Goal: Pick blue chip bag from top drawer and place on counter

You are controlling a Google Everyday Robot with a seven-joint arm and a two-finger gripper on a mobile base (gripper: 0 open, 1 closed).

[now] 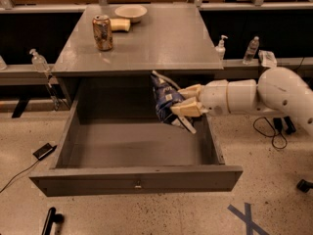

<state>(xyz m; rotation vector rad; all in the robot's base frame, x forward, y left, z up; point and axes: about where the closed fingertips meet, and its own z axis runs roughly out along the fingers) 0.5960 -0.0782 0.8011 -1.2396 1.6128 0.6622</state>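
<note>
The blue chip bag (164,100) is a crinkled dark-blue foil bag, held upright in the air over the right rear part of the open top drawer (137,182). My gripper (186,101) comes in from the right on a white arm and is shut on the bag's right side, one cream finger above the other. The bag hangs just below the front edge of the grey counter (161,38), which lies above and behind the drawer. The drawer's floor shows nothing else in it.
A brownish drink can (102,32) stands at the counter's back left, with a yellowish object (120,24) and a pale bowl (130,12) behind it. Small bottles (252,49) stand on ledges to both sides. A phone and cables lie on the floor.
</note>
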